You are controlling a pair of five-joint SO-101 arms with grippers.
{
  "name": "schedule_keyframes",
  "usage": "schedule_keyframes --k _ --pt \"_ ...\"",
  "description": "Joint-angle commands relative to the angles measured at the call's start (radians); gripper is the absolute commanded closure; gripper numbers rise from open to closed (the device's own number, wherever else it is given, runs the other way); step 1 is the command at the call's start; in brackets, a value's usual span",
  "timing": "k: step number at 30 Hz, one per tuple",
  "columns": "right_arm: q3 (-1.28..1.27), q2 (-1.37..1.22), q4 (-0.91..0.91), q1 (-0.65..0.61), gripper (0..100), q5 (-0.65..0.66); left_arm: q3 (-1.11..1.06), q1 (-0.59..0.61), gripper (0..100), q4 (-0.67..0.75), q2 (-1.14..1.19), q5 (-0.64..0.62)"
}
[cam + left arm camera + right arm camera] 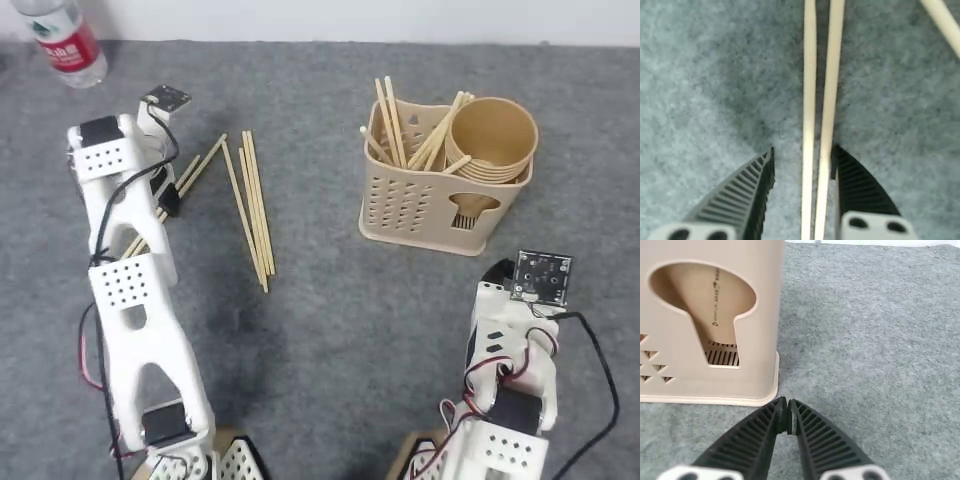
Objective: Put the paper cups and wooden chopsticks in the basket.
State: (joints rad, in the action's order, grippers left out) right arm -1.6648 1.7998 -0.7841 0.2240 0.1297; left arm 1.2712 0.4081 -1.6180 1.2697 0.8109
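Note:
The beige basket (pixel 420 205) stands at the right, with stacked paper cups (pixel 493 135) and several wooden chopsticks (pixel 395 125) inside it. Loose chopsticks (pixel 253 212) lie on the grey mat left of centre. A further pair (pixel 198 168) runs under my left arm. My left gripper (pixel 802 155) is down at the mat and open, with two chopsticks (pixel 810 100) lying between its fingers. My right gripper (pixel 788 407) is shut and empty, just in front of the basket (pixel 760 315). A cup (pixel 695 295) shows through the basket's cut-out.
A plastic water bottle (pixel 65 40) lies at the far left corner. Another chopstick (pixel 942 22) crosses the mat beyond my left gripper. Grey mat (pixel 330 330) lies open between the two arms.

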Motion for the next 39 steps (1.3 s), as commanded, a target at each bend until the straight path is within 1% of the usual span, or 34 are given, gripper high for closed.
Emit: schedule_keyframes --k 1,4,13,16,19,23,29,33,39 --pt "-0.008 0.010 0.013 -0.005 99.0 0.014 0.177 -0.040 92 -0.115 0.126 0.092" --pt "-0.008 0.010 0.013 -0.005 99.0 0.014 0.251 -0.048 99 -0.137 0.166 0.104" --pt "-0.008 0.010 0.013 -0.004 99.0 0.014 0.282 -0.054 99 -0.138 0.157 0.106" --pt "-0.008 0.010 0.013 -0.004 99.0 0.014 0.305 -0.055 99 -0.140 0.092 0.103" --pt "-0.008 0.010 0.015 -0.005 99.0 0.014 0.280 -0.055 99 -0.141 -0.023 0.101" --pt "-0.008 0.010 0.018 -0.007 99.0 0.014 0.143 -0.058 99 -0.141 -0.232 0.104" --pt "-0.008 0.010 0.016 -0.005 99.0 0.014 -0.165 -0.124 99 -0.140 -0.583 0.103" --pt "-0.008 0.010 0.015 -0.004 99.0 0.014 -0.375 -0.189 99 -0.138 -0.832 0.100" --pt "-0.008 0.010 0.015 -0.004 99.0 0.014 -0.631 -0.351 99 -0.135 -1.186 0.017"
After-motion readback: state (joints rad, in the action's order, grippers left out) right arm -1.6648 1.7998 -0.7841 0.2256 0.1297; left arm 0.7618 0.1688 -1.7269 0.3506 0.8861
